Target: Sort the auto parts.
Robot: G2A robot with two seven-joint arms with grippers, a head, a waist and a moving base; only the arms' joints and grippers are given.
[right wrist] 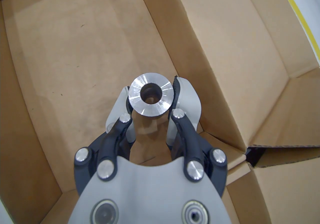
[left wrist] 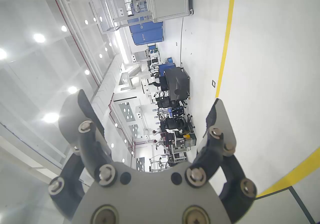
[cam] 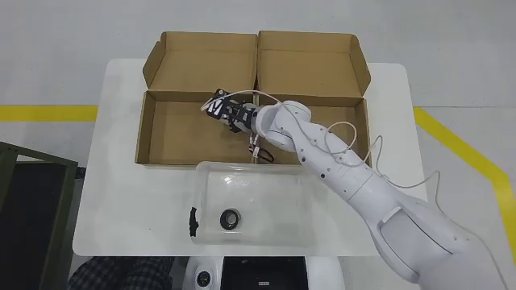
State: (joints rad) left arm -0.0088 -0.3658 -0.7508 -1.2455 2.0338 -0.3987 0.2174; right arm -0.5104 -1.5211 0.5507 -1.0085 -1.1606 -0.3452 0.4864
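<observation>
Top: right gripper (cam: 219, 106) over left cardboard box (cam: 173, 133), at its far right corner. Metal ring (cam: 231, 220) in near clear bin (cam: 274, 209).
Left wrist: left gripper (left wrist: 150, 105) fingers (left wrist: 220, 120) apart.
Right wrist: fingers (right wrist: 186, 95) clamped on steel bushing (right wrist: 162, 107) above box floor.

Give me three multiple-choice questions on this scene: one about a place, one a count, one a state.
1. Where is the right gripper?
A) over the left cardboard box
B) over the clear bin
C) over the floor

2. How many cardboard boxes stand on the table?
A) one
B) two
C) four

3. The right gripper's jaws are:
A) open and empty
B) shut on a black strip
C) shut on a metal bushing

Answers:
1 A, the top view shows it above that box's floor.
2 B, the left cardboard box and the right cardboard box sit side by side.
3 C, the right wrist view shows the bushing clamped between them.
</observation>
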